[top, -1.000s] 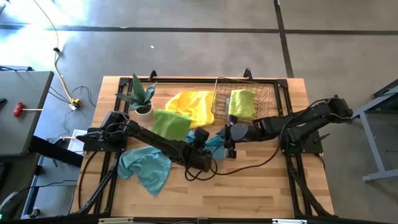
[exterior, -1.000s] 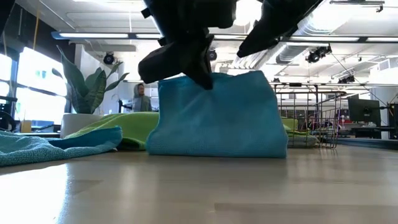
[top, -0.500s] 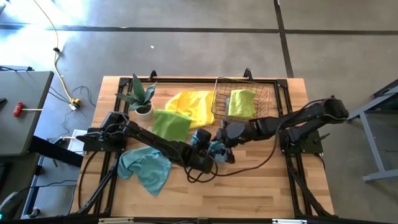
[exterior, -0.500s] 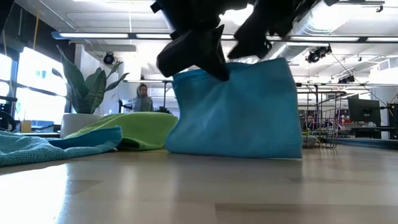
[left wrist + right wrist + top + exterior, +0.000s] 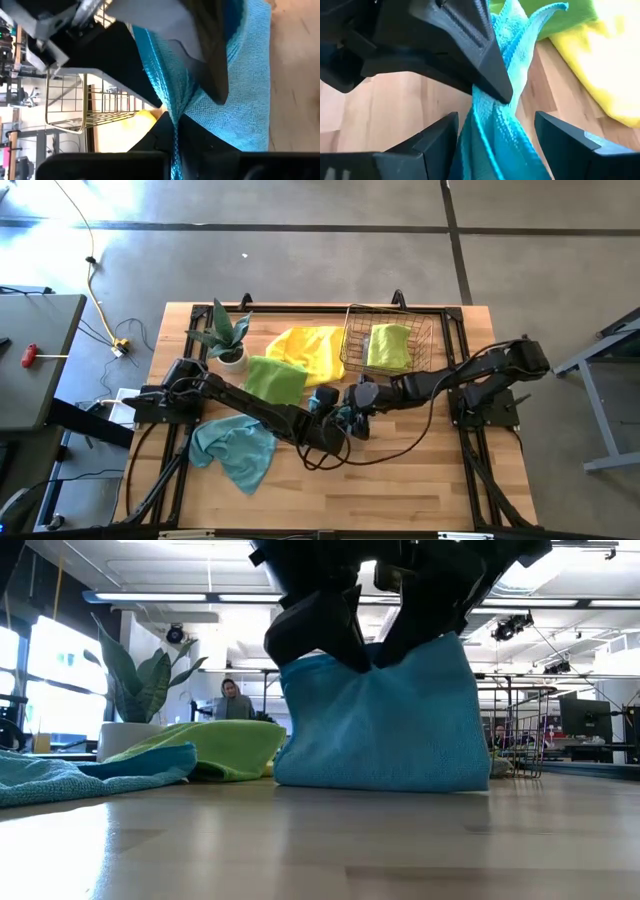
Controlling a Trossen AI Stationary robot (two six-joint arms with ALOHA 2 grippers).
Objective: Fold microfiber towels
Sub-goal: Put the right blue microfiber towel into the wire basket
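A teal blue microfiber towel point(image 5: 380, 730) hangs at mid-table from my left gripper point(image 5: 345, 650), which is shut on its top edge. Its bottom fold point(image 5: 375, 785) rests on the wood. My right gripper point(image 5: 495, 120) is open, one finger on either side of that same top edge, right next to the left gripper's fingers point(image 5: 470, 55). A second teal towel point(image 5: 235, 452) lies crumpled at the near left. A lime green towel point(image 5: 275, 378) and a yellow towel point(image 5: 312, 350) lie flat behind. My left gripper pinches the teal towel's bunched top edge point(image 5: 491, 100) between its two fingers, slanting down from the table's left. Several layers are gathered in the pinch. The towel hangs below it as a broad sheet, its lower fold on the table. My right gripper straddles the same edge; whether its fingers touch the cloth I cannot tell.
A wire basket point(image 5: 425, 330) with a lime green towel point(image 5: 390, 345) in it stands at the back right. A potted plant point(image 5: 225, 335) stands at the back left. Bare wood lies along the near edge point(image 5: 400, 490).
My right gripper has come down and toward the table's left, up to the towel's top edge beside the left gripper. My left gripper has turned at the wrist and moved a little toward the table's right. The hanging towel has shifted a little toward the table's right, its bottom still on the wood.
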